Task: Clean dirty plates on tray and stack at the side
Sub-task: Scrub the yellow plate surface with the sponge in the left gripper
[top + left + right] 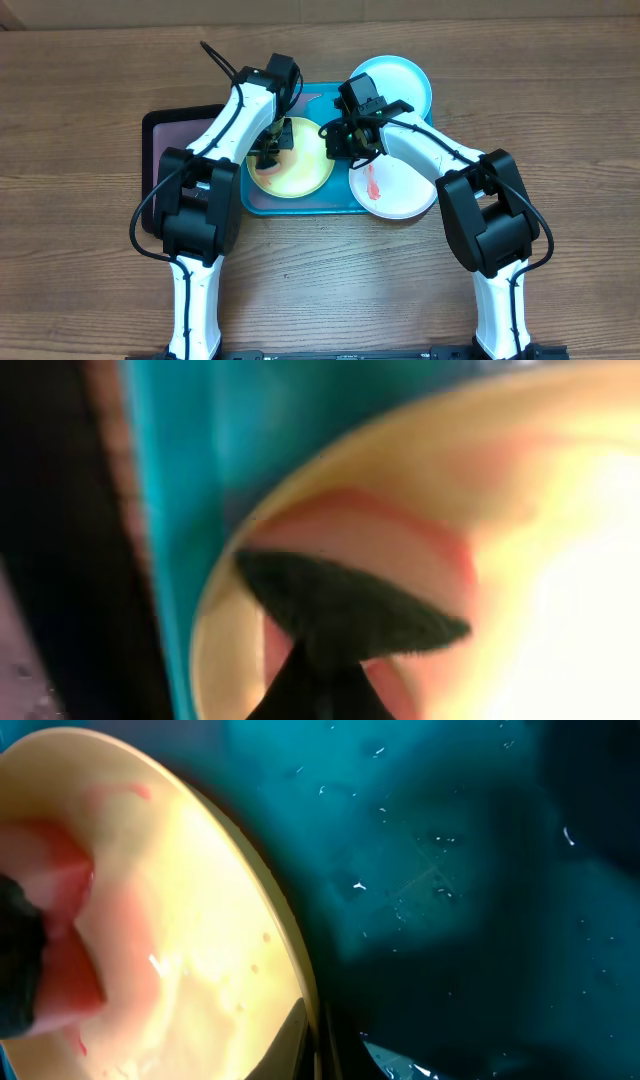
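Note:
A yellow-green plate [300, 172] with red smears lies on the turquoise tray [322, 205]. My left gripper [272, 145] is shut on a dark wiping pad [350, 610], which presses on the plate's [560, 560] smeared inside. My right gripper [340, 140] is shut on the same plate's rim [290, 950], one finger inside and one outside. The white plate [400, 190], with a red streak, overlaps the tray's right edge. The light blue plate [400, 85] lies at the tray's far right corner.
A smaller black tray [165, 135] with a pinkish inside lies against the turquoise tray's left side, under the left arm. Bare wooden table [80, 250] surrounds the trays. Both forearms cross over the tray's far half.

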`<state>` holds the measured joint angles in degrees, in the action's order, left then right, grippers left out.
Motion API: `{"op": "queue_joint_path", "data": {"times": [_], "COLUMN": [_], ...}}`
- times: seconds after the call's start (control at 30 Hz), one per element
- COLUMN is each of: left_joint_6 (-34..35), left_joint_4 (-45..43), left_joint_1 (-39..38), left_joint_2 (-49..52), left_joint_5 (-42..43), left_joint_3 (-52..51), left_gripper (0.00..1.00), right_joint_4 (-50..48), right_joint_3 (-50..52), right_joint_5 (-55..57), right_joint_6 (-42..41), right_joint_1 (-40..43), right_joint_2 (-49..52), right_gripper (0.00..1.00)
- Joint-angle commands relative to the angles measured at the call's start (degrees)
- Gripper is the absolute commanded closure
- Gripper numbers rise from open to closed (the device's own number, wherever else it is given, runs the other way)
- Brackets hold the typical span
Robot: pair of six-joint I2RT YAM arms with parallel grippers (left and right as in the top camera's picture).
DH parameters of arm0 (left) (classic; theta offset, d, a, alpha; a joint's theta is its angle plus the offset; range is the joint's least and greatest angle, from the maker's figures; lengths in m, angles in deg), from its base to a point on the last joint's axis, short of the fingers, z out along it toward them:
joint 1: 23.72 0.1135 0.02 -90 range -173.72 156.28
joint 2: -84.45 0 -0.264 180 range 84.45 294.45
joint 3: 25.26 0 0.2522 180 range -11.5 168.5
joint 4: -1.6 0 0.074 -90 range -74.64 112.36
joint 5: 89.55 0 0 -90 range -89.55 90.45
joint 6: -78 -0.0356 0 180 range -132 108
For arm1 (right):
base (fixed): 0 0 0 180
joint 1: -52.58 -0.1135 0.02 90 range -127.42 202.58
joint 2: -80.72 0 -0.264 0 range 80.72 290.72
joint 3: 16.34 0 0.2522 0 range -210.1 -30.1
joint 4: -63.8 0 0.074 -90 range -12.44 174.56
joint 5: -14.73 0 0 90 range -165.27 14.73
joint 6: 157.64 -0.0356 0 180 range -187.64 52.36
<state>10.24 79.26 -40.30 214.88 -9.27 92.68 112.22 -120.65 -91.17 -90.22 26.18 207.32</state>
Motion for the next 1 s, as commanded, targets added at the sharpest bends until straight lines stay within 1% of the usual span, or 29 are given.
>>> {"op": "queue_joint_path", "data": {"times": [0.0, 0.07, 0.1, 0.17, 0.23, 0.27, 0.37, 0.4, 0.5, 0.6, 0.77, 0.87, 0.97], "left_joint_6": [-12.24, -18.64, -20.61, -21.00, -20.11, -18.16, -10.05, -8.41, -4.07, -2.01, -0.50, -0.35, -0.37], "left_joint_4": [1.99, 2.54, 2.47, 1.46, -0.39, -1.68, -4.20, -4.02, 0.63, 7.17, 18.29, 24.22, 27.65], "left_joint_1": [-0.76, -1.33, -1.53, -1.81, -1.84, -1.77, -0.96, -0.57, 1.27, 3.65, 7.78, 10.21, 12.22], "left_joint_2": [1.27, 1.27, 1.27, 1.27, 1.27, 1.27, 1.25, 1.25, 1.09, 0.66, -0.83, -1.46, -1.62], "left_joint_5": [17.07, 25.18, 27.50, 28.00, 26.53, 24.81, 14.08, 10.93, 4.04, 1.84, 1.86, 2.25, 2.01], "left_joint_3": [-0.31, -0.31, -0.31, -0.31, -0.31, -0.31, 0.15, 0.70, 5.16, 12.52, 25.86, 32.30, 35.47], "left_gripper": [0.96, 0.96, 0.96, 0.96, 0.96, 0.96, 0.96, 0.96, 0.96, 0.96, 0.96, 0.96, 0.96], "right_joint_4": [0.15, 0.15, 0.15, 0.17, 0.22, 0.20, 0.20, 0.20, 0.35, 0.20, 0.66, 3.89, 7.61], "right_joint_3": [-0.28, -0.28, -0.28, -0.28, -0.28, -0.28, -0.28, -0.28, -0.28, -0.28, -0.50, -2.38, -5.22], "right_joint_5": [0.79, 0.79, 0.79, 0.76, 0.76, 0.76, 0.76, 0.76, 0.79, 0.79, 0.81, 2.40, 6.67], "right_joint_6": [-0.13, -0.13, -0.13, -0.13, -0.13, -0.13, -0.13, -0.13, -0.13, -0.13, -0.13, -0.13, -0.13], "right_joint_1": [0.17, 0.17, 0.17, 0.17, 0.17, 0.17, 0.17, 0.17, 0.17, 0.17, 0.15, -0.22, -1.07], "right_joint_2": [1.22, 1.22, 1.22, 1.22, 1.22, 1.22, 1.22, 1.22, 1.22, 1.22, 0.17, -2.14, -4.61], "right_gripper": [0.96, 0.96, 0.96, 0.96, 0.96, 0.96, 0.96, 0.96, 0.96, 0.96, 0.96, 0.96, 0.96]}}
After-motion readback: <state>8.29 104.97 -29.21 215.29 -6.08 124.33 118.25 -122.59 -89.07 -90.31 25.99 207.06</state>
